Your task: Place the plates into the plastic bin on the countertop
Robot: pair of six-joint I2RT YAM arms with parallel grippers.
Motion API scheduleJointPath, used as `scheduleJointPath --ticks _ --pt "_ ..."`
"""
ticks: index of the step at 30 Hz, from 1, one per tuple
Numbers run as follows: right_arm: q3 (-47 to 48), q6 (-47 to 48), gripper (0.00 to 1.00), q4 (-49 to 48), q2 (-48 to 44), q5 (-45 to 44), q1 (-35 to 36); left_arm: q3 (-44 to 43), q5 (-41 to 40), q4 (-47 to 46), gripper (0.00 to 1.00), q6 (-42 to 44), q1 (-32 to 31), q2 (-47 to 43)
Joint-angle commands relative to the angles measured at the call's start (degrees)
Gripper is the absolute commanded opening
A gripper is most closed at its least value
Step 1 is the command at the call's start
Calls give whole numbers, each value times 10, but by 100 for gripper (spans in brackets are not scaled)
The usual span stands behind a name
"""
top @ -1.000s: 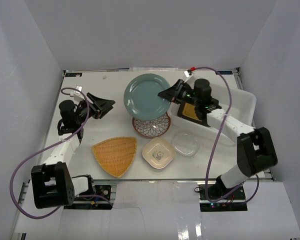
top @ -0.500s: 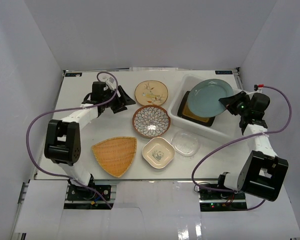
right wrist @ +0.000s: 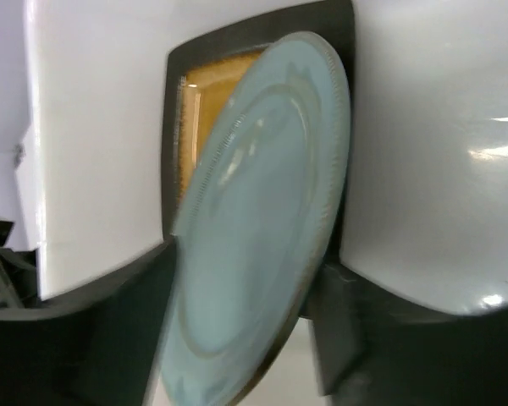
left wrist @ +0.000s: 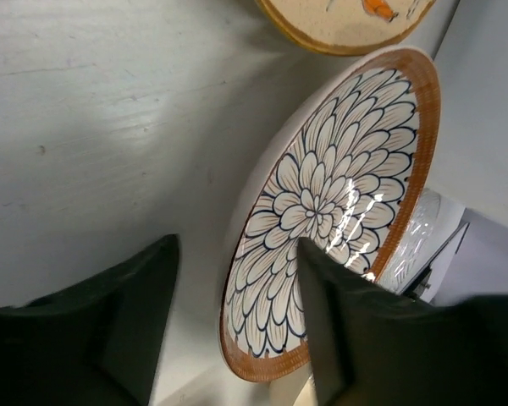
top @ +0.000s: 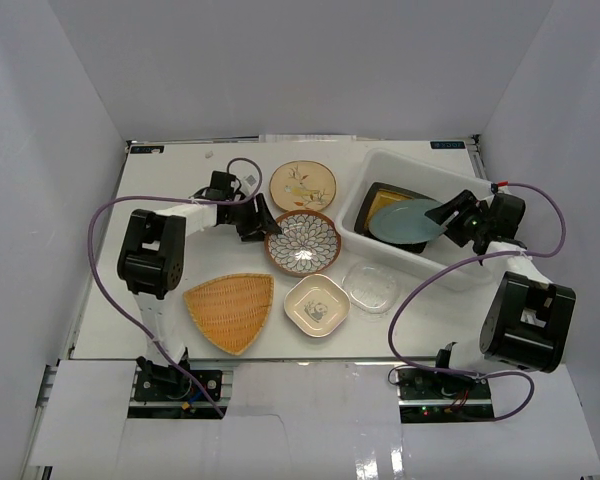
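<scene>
White walls closed in the plain white worktop (top: 170, 175) on three sides. On its far edge, toward the right corner, a small label strip (top: 448, 144) bore blue writing too small to read.

The translucent plastic bin (top: 400, 255) sat in the far right part of the worktop, angled to its edges. Inside it lay the black-rimmed yellow square plate (top: 378, 195). The teal round plate (top: 405, 220) rested tilted on top and covered much of the yellow.

The right gripper (top: 448, 222) reached into the bin from the right side. Its fingers were spread, with the teal plate's rim between them. The blurred wrist view did not show whether either finger touched the plate.

Five dishes lay on the open worktop. The cream round plate with the bird motif (top: 302, 184) sat near the middle of the far edge. The brown-rimmed petal-patterned plate (top: 303, 241) lay just in front of it. Toward the near edge came the orange woven triangular plate (top: 230, 308) on the left, then the small white square plate (top: 317, 305) just beside it. The clear glass dish (top: 371, 287) followed, close against the bin's near wall.

The left gripper (top: 263, 222) lay low at the petal-patterned plate's left rim. Its fingers were spread astride that rim, one over the patterned face and the other over bare worktop outside it.
</scene>
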State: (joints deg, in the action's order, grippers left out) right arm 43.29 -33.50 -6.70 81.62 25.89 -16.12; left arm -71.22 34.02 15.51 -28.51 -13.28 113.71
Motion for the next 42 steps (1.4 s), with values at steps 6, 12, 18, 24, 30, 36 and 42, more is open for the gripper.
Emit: scheduleJointPath --ticks 6,12,18,24,30,36,42 --pt "20 43 90 13 -51 -49 -1 -2 -4 32 42 32 -17 4" --pt "24 66 90 48 -130 -64 5 4 -61 35 0 22 -17 -46" --pt "26 96 90 95 -184 -32 58 28 -65 -30 0 -40 -15 -173" --pt "55 120 90 105 -183 29 143 53 -68 -73 0 -87 -13 -272" --pt "130 145 90 110 -130 47 296 44 -66 -84 0 -101 -10 -345" --pt "161 99 90 52 -88 61 329 36 2 -89 0 -114 -11 -361" --pt "170 68 90 22 -55 78 339 33 29 -102 0 -119 -29 -346"
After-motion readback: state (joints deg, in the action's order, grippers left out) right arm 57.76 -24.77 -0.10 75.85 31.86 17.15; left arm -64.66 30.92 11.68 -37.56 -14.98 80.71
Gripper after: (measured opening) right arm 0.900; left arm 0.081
